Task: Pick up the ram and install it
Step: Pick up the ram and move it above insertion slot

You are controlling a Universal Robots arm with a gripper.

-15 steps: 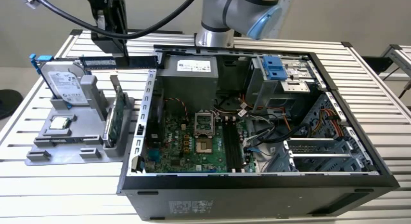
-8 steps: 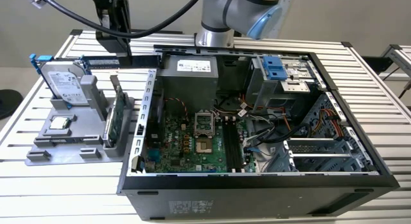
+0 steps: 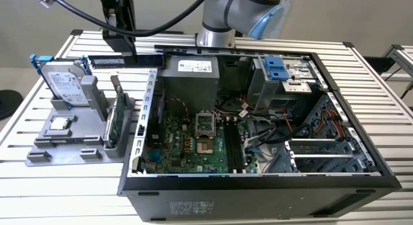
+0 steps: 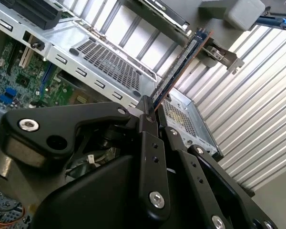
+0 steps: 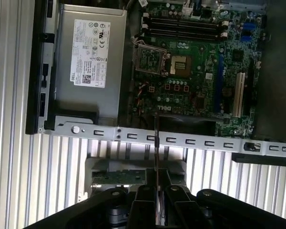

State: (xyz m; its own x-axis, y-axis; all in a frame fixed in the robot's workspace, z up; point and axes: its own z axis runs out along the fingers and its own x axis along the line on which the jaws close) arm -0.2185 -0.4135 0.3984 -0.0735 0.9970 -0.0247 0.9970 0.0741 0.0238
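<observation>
Right now we are pinching the ram [image 4: 179, 69] tightly in the gripper [image 5: 156, 187], holding it over the slotted side wall [image 5: 190, 141] of the open computer case [image 3: 271, 196]. That wall is standing between it and the motherboard [image 5: 195, 71], with the power supply [image 5: 88, 52] lying alongside.

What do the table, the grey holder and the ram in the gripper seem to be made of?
The table looks like bare metal, probably aluminium: silvery ribbed slats with a dull shine.
The grey holder seems to be matte plastic: even grey colour, blocky shapes, no shine.
The ram, clamped in the gripper, is a thin dark circuit board, probably laminate; its edge looks brownish.
</observation>
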